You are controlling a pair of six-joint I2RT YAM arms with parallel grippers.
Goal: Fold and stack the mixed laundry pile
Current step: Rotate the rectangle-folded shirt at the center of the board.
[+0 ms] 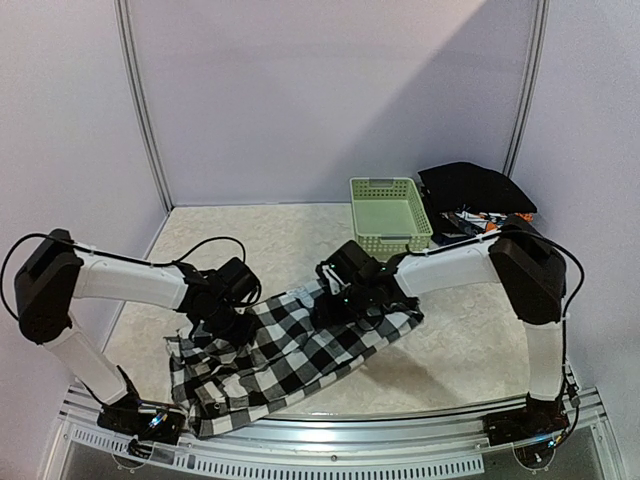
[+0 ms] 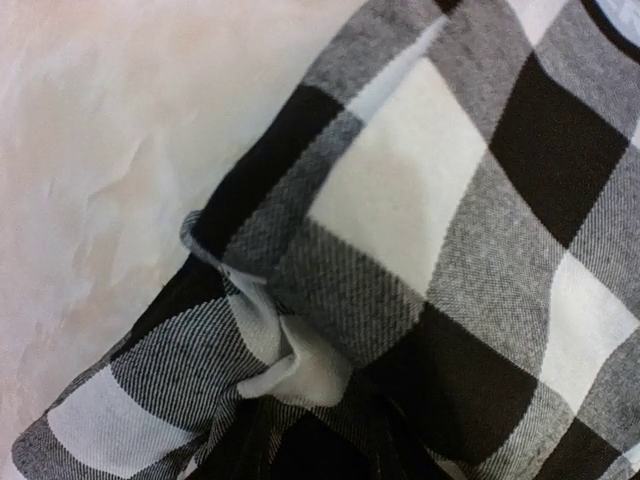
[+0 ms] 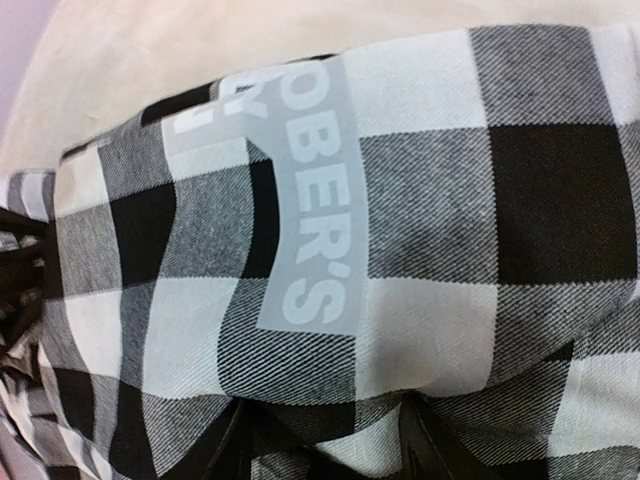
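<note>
The black-and-white checked shirt (image 1: 290, 350) lies spread across the near half of the table between both arms. My left gripper (image 1: 226, 318) is part open on its left part, and in the left wrist view the fabric (image 2: 420, 200) bunches into a gathered fold (image 2: 300, 375) that hides the fingers. My right gripper (image 1: 343, 298) is part open on the shirt's right edge. In the right wrist view, dark fingers (image 3: 215, 445) show at the bottom with cloth lying loose between them. White lettering (image 3: 310, 200) runs across the shirt there. A black cloth (image 1: 470, 183) and printed pieces (image 1: 478, 222) lie at the back right.
A pale green slotted basket (image 1: 390, 214) stands at the back right, beside the black cloth. The pale tabletop (image 1: 250, 235) shows behind the shirt. A metal rail (image 1: 330, 440) runs along the near edge, and grey walls close in the back and sides.
</note>
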